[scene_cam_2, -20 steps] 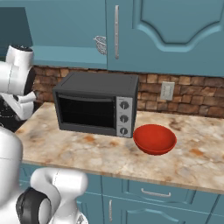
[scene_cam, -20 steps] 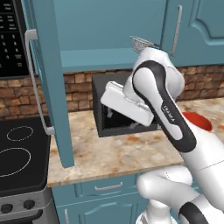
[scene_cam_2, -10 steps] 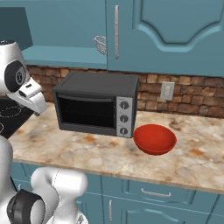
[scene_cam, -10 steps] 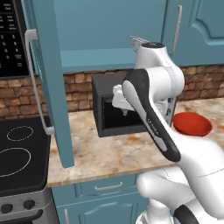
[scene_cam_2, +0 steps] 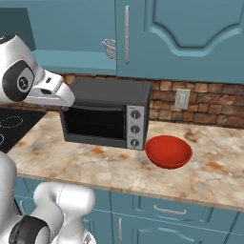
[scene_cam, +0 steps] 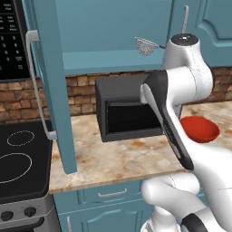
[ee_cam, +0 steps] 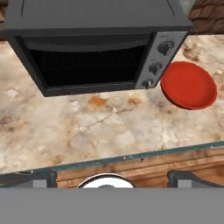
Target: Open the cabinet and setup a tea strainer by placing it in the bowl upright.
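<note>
Swinging up and back over the last second, the arm has lifted its hand clear of the toaster oven [scene_cam: 129, 106], and the gripper [ee_cam: 109, 181] now looks down on the counter [ee_cam: 100, 131] from above, fingers spread to their widest with nothing between them. One cabinet [scene_cam: 113, 34] door [scene_cam: 50, 86] stands open, but the right one is still shut, so that step isn't done. One tea strainer [scene_cam: 145, 46] sits on the cabinet shelf at about 12 o'clock above the oven in the left base view, its thin handle pointing toward 3 o'clock, roughly level. The hand faces down and away from it, so the coming move turns on raising and turning the fingers toward the shut door's handle. One red bowl [ee_cam: 189, 85] waits empty at 3 o'clock of the oven, just beside it.
</note>
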Tool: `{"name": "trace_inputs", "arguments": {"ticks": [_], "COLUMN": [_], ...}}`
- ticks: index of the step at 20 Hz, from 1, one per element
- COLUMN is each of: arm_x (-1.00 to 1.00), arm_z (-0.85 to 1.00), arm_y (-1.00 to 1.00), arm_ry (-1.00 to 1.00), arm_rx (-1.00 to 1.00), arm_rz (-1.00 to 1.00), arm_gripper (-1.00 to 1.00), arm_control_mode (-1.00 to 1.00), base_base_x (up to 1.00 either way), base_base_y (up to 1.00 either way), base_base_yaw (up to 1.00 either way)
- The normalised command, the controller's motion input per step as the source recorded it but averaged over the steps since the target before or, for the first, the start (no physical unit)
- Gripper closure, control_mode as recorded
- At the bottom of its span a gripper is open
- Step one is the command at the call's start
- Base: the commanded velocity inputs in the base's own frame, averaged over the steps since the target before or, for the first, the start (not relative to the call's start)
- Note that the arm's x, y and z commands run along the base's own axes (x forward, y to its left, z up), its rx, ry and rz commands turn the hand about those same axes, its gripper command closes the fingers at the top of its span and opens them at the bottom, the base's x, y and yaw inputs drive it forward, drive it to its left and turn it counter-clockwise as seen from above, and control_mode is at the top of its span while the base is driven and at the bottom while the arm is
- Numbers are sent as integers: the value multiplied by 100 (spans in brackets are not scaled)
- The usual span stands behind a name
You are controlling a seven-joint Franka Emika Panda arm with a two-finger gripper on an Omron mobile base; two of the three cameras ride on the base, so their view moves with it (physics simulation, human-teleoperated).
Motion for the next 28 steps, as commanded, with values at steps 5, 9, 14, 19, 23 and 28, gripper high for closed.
{"name": "trace_inputs", "arguments": {"ticks": [5,9,14,19,23,28], "arm_x": [0,-1,0,23,37,54], "arm_z": [83,85,62,9,0,1], "arm_y": [-36,-42,-52,-61,-44,-4], "arm_ry": [-18,-13,-18,-20,-13,-14], "arm_rx": [-16,-7,6,32,23,1], "arm_rz": [18,3,0,0,0,3], "arm_gripper": [-100,-100,-100,-100,-100,-100], "arm_control_mode": [-100,-100,-100,-100,-100,-100], "base_base_x": [0,0,0,0,0,0], "base_base_y": [0,0,0,0,0,0], "base_base_yaw": [0,0,0,0,0,0]}}
